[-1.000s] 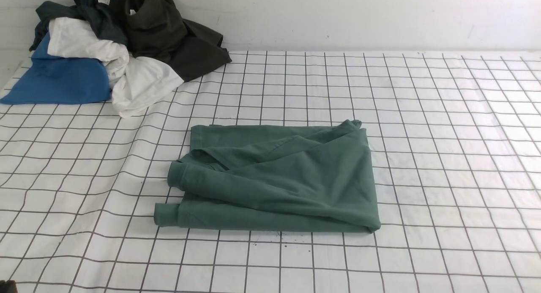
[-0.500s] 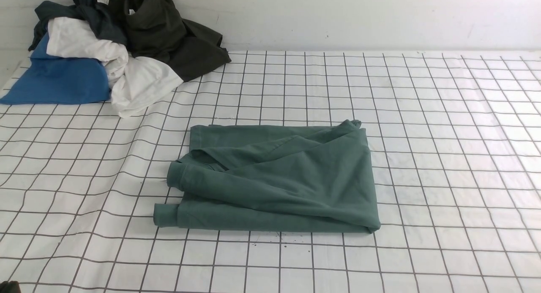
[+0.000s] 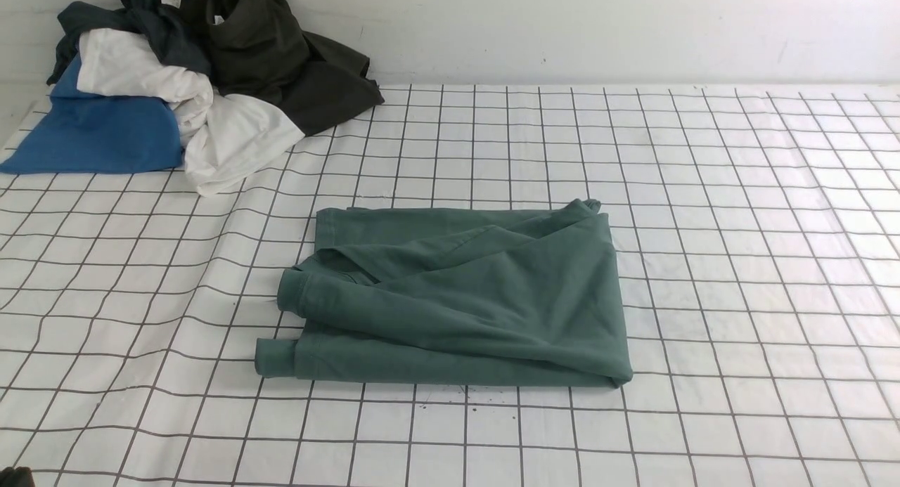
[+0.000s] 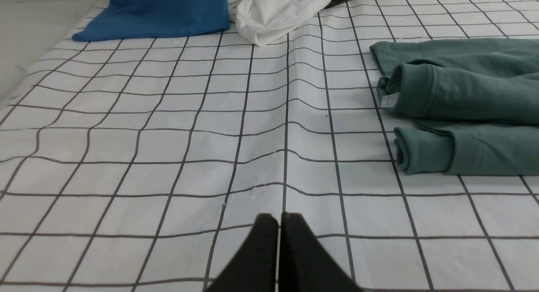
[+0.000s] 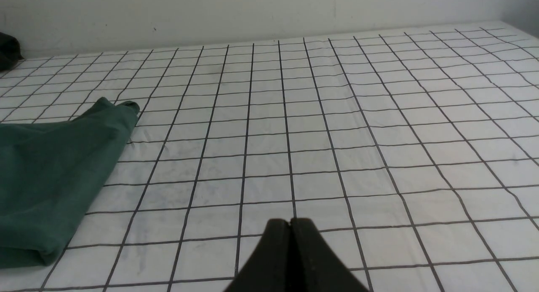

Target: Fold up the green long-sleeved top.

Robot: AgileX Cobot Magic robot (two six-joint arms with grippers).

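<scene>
Front view shows the green long-sleeved top [image 3: 457,297] folded into a rough rectangle at the centre of the frame, lying on the white grid-patterned desk [image 3: 738,262], its two sleeve cuffs stacked at its left edge. A pile of clothes [image 3: 190,79] in blue, white and dark olive sits in the upper left corner. The left tool [image 4: 278,218] has its tips pressed together above bare desk, well apart from the cuffs. The right tool [image 5: 290,222] is likewise closed, holding nothing
</scene>
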